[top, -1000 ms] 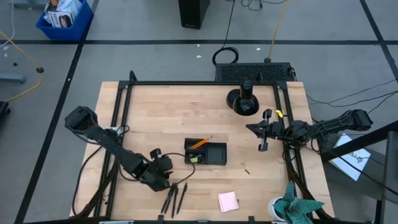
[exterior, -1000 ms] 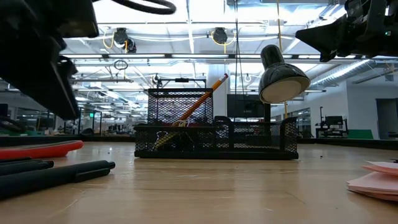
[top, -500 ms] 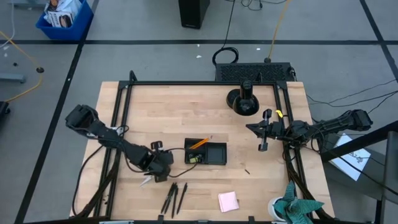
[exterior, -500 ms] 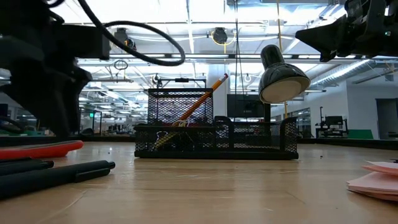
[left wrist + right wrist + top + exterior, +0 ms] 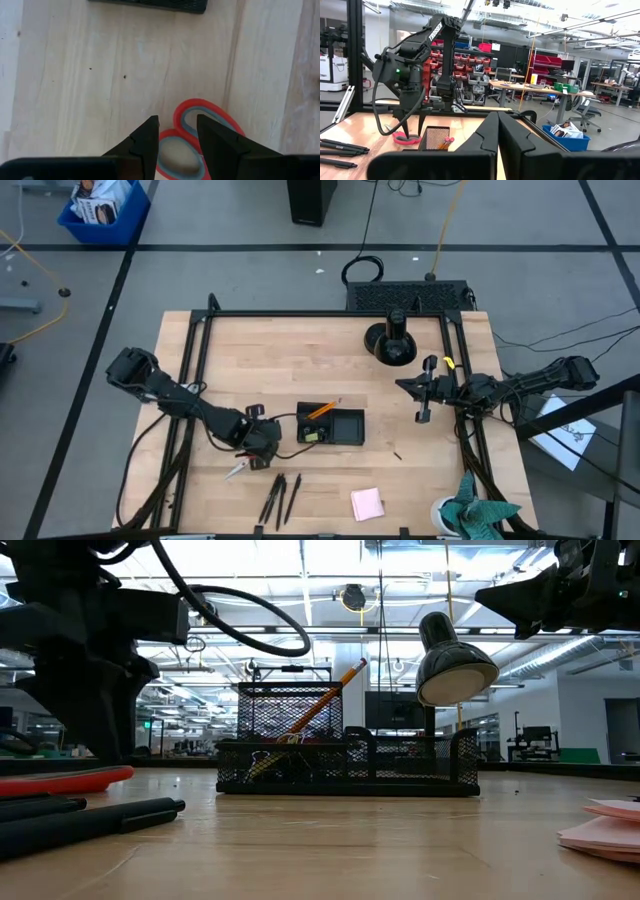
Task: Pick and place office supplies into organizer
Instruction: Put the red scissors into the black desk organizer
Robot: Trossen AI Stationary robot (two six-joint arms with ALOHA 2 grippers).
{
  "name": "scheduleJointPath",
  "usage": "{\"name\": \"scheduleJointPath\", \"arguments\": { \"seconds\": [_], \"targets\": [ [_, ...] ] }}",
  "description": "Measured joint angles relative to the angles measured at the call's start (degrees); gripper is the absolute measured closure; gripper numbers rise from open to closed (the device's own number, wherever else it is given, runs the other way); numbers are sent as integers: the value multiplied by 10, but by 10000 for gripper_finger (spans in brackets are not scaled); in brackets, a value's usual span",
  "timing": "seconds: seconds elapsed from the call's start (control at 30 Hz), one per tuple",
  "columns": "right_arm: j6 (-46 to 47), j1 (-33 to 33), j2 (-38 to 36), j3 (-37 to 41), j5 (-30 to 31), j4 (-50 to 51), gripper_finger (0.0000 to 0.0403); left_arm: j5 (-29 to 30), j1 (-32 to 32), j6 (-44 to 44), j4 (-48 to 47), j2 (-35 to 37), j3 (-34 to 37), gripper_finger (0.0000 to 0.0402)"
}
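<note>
Wood table (image 5: 300, 360), lab behind. Left hand (image 5: 177, 137) partly open, fingers straddling handle loop of red-handled scissors (image 5: 200, 140) lying just beside organizer (image 5: 331, 425). Best to center on loop, close squarely before lifting. Right hand (image 5: 497, 131) closed, empty, parked far side.

Left gripper (image 5: 262, 452) moved slightly above scissors (image 5: 240, 470).

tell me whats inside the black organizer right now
In the organizer, an orange pencil leans in the left compartment with a small yellow piece beside it. The right compartment looks bare, though its mesh walls hide the bottom in the low view.
</note>
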State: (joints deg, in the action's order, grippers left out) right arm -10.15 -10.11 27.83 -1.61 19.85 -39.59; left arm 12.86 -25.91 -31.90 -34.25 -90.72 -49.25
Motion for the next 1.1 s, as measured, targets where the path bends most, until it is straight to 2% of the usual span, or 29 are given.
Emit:
{"name": "scheduleJointPath", "arguments": {
  "seconds": [1.1],
  "targets": [
    [0, 0, 0, 0, 0, 0, 403, 22, -15, -20, 5, 0, 0, 263]
  ]
}}
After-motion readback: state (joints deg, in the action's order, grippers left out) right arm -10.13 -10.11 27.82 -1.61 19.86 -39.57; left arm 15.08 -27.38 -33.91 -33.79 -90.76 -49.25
